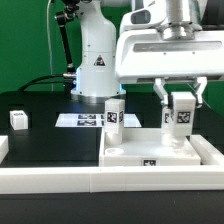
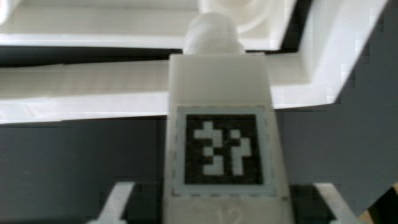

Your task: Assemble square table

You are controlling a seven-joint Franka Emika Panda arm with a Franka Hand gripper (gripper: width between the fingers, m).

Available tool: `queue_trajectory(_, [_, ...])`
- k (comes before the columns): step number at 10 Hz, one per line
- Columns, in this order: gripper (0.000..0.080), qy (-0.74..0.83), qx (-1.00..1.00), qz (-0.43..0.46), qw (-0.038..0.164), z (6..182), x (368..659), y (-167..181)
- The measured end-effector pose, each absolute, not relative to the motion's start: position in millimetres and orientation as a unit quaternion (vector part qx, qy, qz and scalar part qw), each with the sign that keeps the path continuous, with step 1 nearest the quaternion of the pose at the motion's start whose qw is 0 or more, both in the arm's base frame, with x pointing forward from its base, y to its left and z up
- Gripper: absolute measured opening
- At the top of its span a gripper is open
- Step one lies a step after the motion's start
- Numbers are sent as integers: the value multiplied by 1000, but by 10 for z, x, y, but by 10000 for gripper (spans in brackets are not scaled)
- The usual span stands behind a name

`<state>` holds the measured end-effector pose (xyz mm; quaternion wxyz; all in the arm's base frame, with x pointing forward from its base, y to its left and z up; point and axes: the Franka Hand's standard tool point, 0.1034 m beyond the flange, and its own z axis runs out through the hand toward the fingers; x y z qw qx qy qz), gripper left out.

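Observation:
The white square tabletop (image 1: 140, 148) lies tray-side up at the exterior view's right, with a tag on its near edge. One white tagged leg (image 1: 114, 112) stands upright at its far left corner. A second leg (image 1: 181, 116) stands upright at the far right corner, and my gripper (image 1: 181, 106) comes down from above, shut on a third leg in front of it, over the near right corner. In the wrist view this leg (image 2: 222, 120) fills the middle, tag facing the camera, with my gripper (image 2: 222, 205) around it and the tabletop (image 2: 329, 75) beyond. A fourth leg (image 1: 17, 119) lies loose on the black table at the left.
The marker board (image 1: 84, 120) lies flat in front of the robot base (image 1: 95, 70). A long low white border wall (image 1: 60, 182) runs along the near edge. A green curtain hangs behind.

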<state>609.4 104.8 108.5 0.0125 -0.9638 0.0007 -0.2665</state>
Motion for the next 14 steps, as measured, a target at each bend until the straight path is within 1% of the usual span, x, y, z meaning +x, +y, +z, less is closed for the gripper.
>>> queue_trajectory(1, [290, -11, -963, -269, 10, 1041, 6071, 1147])
queue_trajectory(2, [290, -28, -963, -270, 2, 1007, 6056, 1173])
queue_trajectory(3, [290, -29, -960, -278, -2, 1015, 6067, 1138])
queue_trajectory(6, [290, -29, -960, -277, -2, 1015, 6069, 1129])
queue_trajectory(10, [290, -20, -956, -292, -8, 1089, 6121, 940])
queue_trajectory(14, [290, -19, -955, -295, -9, 1076, 6097, 921])
